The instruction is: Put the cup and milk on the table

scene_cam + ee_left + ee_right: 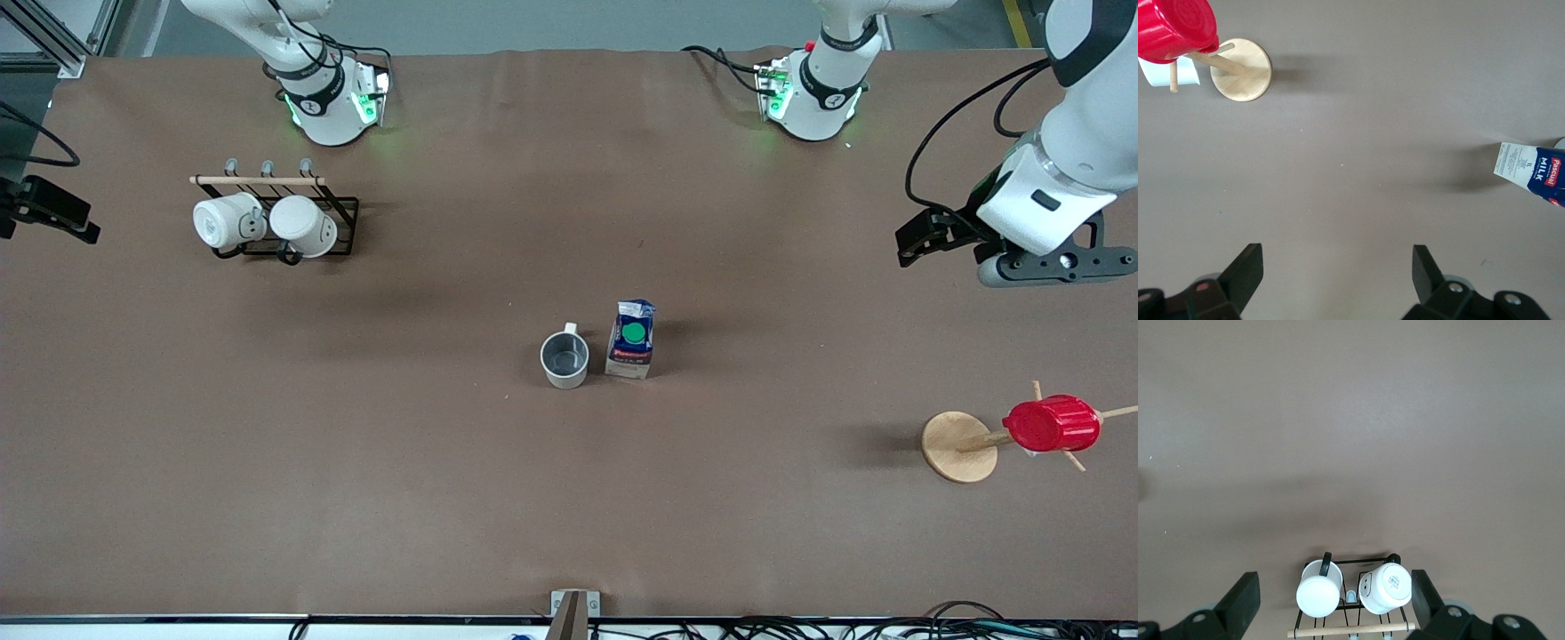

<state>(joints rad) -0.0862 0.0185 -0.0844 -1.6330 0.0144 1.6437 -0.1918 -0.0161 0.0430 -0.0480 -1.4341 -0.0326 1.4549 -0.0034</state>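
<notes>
The off-white cup [564,358] stands upright on the brown table [569,498] near its middle, grey inside showing, handle pointing away from the front camera. The dark blue milk [632,340] with a green cap stands upright right beside it, toward the left arm's end; its edge also shows in the left wrist view [1531,170]. My left gripper [911,247] [1337,250] is open and empty, high over the left arm's end of the table. My right gripper [80,229] [1335,580] is open and empty, high over the right arm's end.
A black wire rack [342,227] [1348,563] with a wooden bar holds two white mugs [267,224] at the right arm's end. A wooden peg stand [958,447] [1241,70] carries a red ribbed cup [1051,425] at the left arm's end. A clamp [573,613] sits at the table's front edge.
</notes>
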